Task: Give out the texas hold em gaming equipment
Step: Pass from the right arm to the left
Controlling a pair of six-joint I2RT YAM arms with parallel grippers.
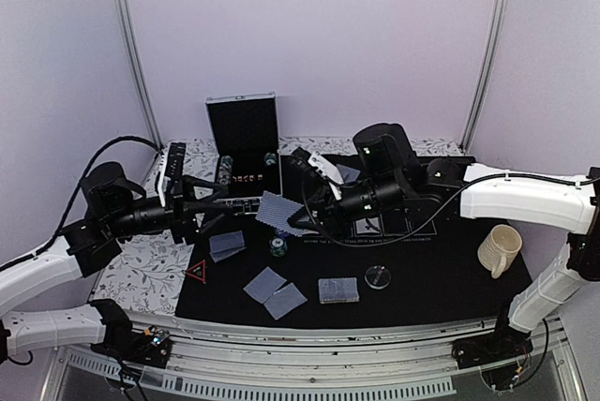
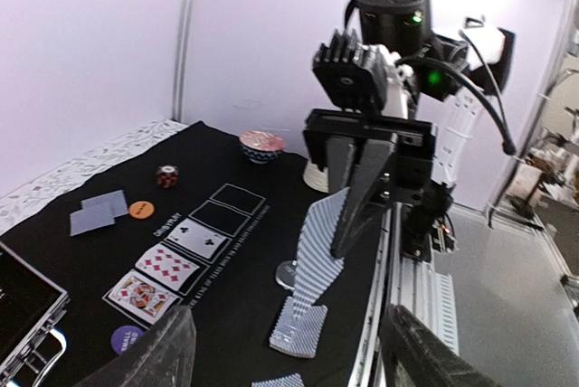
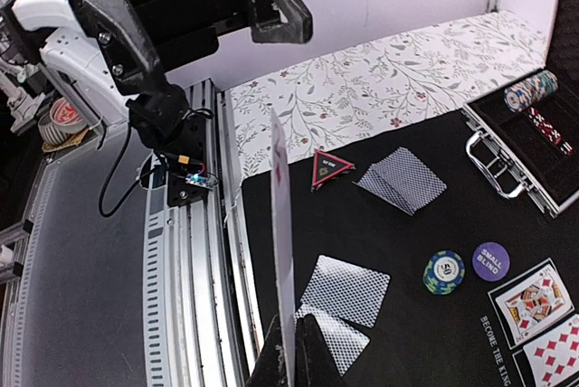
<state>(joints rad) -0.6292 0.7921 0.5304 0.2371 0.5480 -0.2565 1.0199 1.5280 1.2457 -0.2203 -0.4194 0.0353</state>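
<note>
In the right wrist view the card (image 3: 282,251) stands edge-on to us, so we cannot tell its face, and the bottom edge crops the right gripper (image 3: 291,333) pinching it. The case (image 3: 556,165) and two face-up cards (image 3: 536,301) run off the right side. In the left wrist view the left gripper (image 2: 289,315) shows only blurred fingers (image 2: 163,355), cropped below. From above, the chips (image 1: 246,179) in the case are too small for us to tell apart, and we cannot read the mat (image 1: 422,270) lettering.

Floral table (image 1: 141,270) beneath black mat (image 1: 431,293)
</note>
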